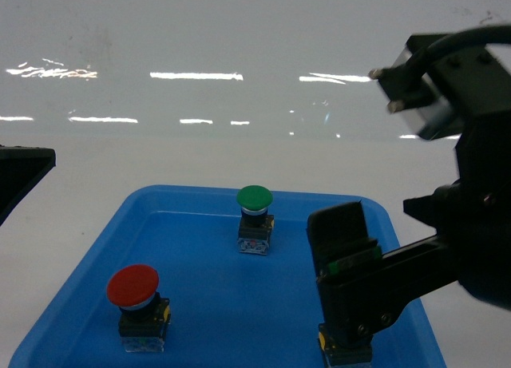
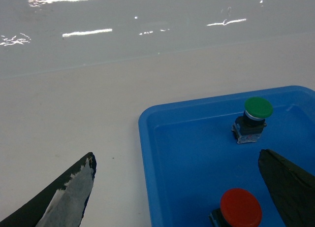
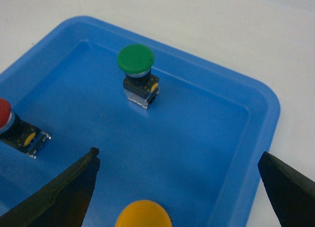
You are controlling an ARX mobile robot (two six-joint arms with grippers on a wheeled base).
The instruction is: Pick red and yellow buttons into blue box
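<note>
The red button [image 1: 133, 286] stands upright at the left front of a shallow blue tray [image 1: 192, 196]. The yellow button [image 1: 344, 349] is at the tray's right front, mostly hidden under my right gripper [image 1: 377, 216]. In the right wrist view the yellow button [image 3: 143, 215] lies low between the spread fingers of the open right gripper [image 3: 178, 155], untouched. My left gripper [image 2: 176, 157] hangs open over the tray's left rim, with the red button [image 2: 240, 209] near its right finger [image 2: 290, 187]. The blue box is out of view.
A green-capped button [image 1: 255, 199] stands upright at the tray's back middle. The tray [image 2: 147, 138] rests on a white glossy tabletop [image 1: 200, 96] that stretches back and to the left. Only a black edge of the left gripper [image 1: 16, 168] shows in the head view.
</note>
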